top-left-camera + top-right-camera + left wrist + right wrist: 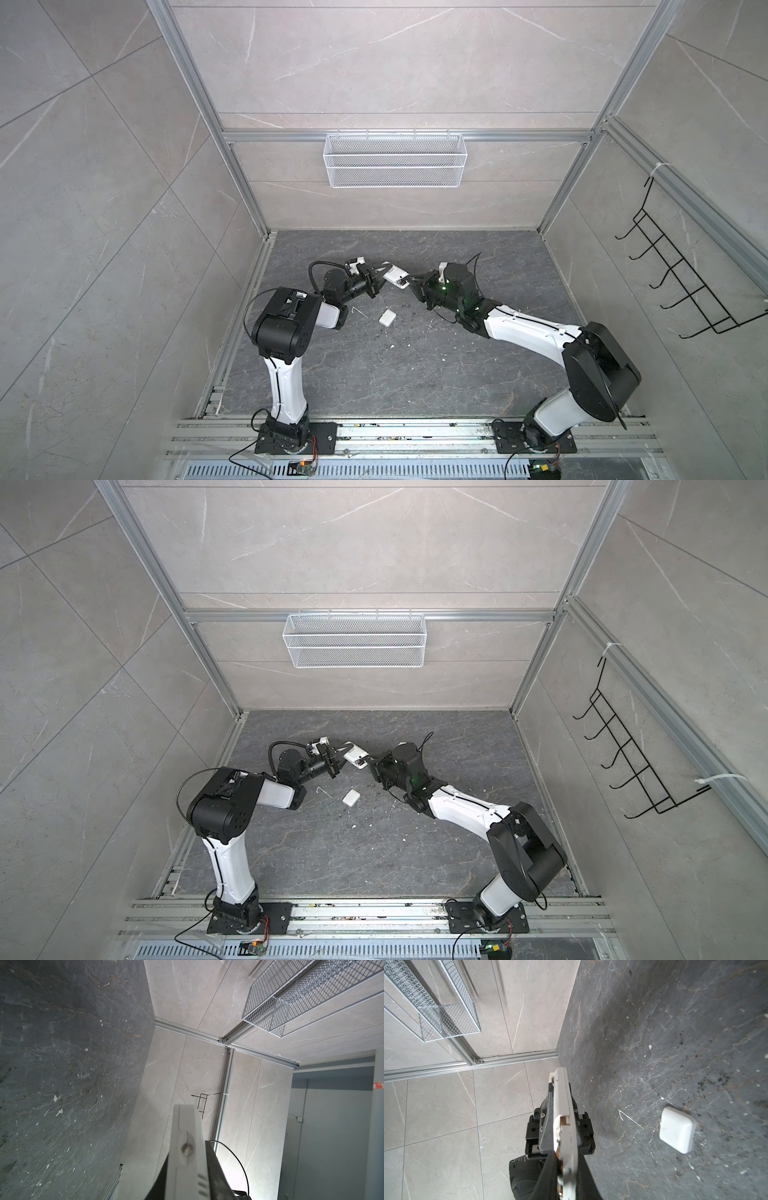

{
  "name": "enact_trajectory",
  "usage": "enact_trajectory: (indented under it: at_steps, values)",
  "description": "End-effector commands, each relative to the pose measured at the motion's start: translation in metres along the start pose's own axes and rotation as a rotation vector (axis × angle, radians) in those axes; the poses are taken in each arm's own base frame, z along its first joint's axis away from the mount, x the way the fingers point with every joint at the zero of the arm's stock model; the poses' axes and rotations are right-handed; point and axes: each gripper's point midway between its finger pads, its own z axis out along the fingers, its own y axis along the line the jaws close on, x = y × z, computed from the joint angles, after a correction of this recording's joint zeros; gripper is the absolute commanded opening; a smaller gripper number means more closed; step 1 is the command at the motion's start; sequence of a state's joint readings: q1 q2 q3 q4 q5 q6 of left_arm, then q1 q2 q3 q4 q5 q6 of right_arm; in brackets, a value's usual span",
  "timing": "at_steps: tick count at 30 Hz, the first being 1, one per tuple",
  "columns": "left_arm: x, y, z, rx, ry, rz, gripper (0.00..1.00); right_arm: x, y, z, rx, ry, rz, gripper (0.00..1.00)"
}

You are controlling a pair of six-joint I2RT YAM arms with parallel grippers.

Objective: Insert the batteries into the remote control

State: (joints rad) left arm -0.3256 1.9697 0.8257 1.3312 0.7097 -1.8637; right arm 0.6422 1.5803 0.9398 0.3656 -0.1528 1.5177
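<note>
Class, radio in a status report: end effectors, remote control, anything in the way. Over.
Left end effector shut on remote control, held aloft. Right end effector shut on its other end. White cover piece lies apart; nothing blocking.

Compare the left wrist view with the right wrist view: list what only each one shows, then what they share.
Only the left wrist view: the black wire hook rack on the wall, and a blue-grey room beyond the enclosure.
Only the right wrist view: the white rounded cover lying alone on the dark stone tabletop, and the whole left hand, clamped on the remote control.
Both: the remote control edge-on, the white mesh basket, the speckled tabletop and the grey wall tiles.
</note>
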Motion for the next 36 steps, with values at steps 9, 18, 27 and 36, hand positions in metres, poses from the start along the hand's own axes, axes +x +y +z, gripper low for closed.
enact_trajectory:
  at_steps: [9,18,27,36]
  values:
    - [0.019,-0.052,0.001,0.116,0.058,0.142,0.0,-0.002,-0.002,-0.006,0.069,0.007,-0.062,0.34]
    - [0.025,-0.039,-0.003,0.082,0.092,0.121,0.0,-0.004,0.012,-0.03,0.17,0.065,-0.493,0.8]
    - [0.025,-0.032,-0.005,0.066,0.097,0.085,0.0,0.017,0.023,-0.024,0.16,0.247,-0.857,0.87]
    - [0.028,-0.027,-0.006,0.053,0.11,0.061,0.0,0.016,0.006,-0.009,0.202,0.284,-0.937,0.88]
